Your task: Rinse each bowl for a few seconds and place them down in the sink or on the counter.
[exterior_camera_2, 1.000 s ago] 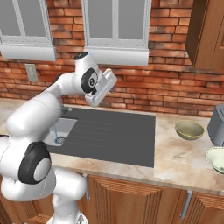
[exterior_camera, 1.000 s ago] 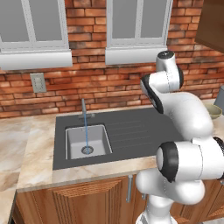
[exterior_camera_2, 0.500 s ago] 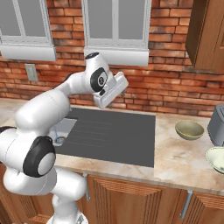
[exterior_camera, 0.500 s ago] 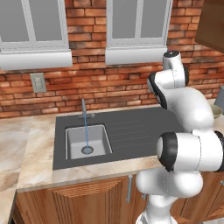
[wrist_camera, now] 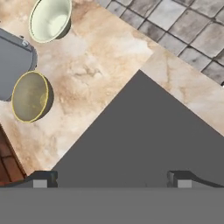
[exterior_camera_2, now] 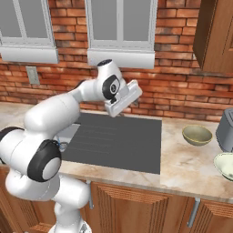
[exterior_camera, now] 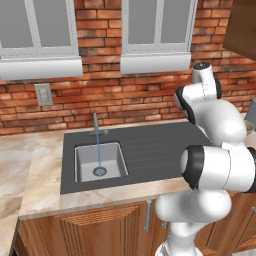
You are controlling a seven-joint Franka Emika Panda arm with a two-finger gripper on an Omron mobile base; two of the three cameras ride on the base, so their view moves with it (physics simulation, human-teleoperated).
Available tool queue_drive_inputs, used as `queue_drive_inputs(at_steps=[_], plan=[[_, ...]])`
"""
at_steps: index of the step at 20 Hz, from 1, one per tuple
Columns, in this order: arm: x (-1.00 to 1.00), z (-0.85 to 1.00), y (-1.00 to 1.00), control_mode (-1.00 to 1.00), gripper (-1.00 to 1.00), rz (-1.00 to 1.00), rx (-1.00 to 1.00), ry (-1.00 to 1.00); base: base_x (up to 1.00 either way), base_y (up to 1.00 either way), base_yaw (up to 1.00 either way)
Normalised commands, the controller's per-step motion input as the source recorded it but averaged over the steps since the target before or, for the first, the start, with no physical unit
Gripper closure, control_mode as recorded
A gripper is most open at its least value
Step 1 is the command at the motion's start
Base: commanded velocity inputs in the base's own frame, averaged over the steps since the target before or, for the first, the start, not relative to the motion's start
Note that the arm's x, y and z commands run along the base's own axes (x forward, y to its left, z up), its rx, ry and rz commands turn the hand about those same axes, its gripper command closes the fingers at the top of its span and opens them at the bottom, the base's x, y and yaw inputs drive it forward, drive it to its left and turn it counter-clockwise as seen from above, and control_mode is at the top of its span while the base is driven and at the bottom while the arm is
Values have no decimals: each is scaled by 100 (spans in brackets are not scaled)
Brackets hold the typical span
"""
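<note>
The olive-tan bowl (exterior_camera_2: 197, 135) (wrist_camera: 29, 96) sits upright on the counter (exterior_camera_2: 182, 160) to the right of the sink (exterior_camera_2: 119, 139). The paler bowl (exterior_camera_2: 225, 164) (wrist_camera: 49, 18) rests nearer the counter's front edge, at the far right. My gripper (wrist_camera: 111, 178) is open with nothing between its fingertips (wrist_camera: 41, 179). The hand (exterior_camera_2: 124, 97) hangs well above the sink's dark ribbed drainboard (wrist_camera: 144, 135), left of both bowls. The small light basin (exterior_camera: 97, 162) and thin faucet (exterior_camera: 96, 135) lie at the sink's left end.
A grey toaster (exterior_camera_2: 226, 129) (wrist_camera: 13, 65) stands against the back, between and behind the two bowls. A wooden wall cabinet (exterior_camera_2: 214, 36) hangs above that corner. Brick wall and windows back the counter. Bare marble (wrist_camera: 100, 57) separates the drainboard from the bowls.
The arm has swung to the right, carrying the hand further right over the drainboard, closer to the bowls. The gripper stays open.
</note>
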Motion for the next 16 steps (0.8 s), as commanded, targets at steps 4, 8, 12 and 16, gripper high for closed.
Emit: queue_drive_inputs(at_steps=[4,8,12,16], plan=[[0,-25,-31,-100,-100,-7,0,0,0,0,0],[2,-11,-29,-100,-100,-5,0,0,0,0,0],[2,-13,-25,-100,-100,-2,0,0,0,0,0],[0,-12,-24,-100,-100,-1,0,0,0,0,0]])
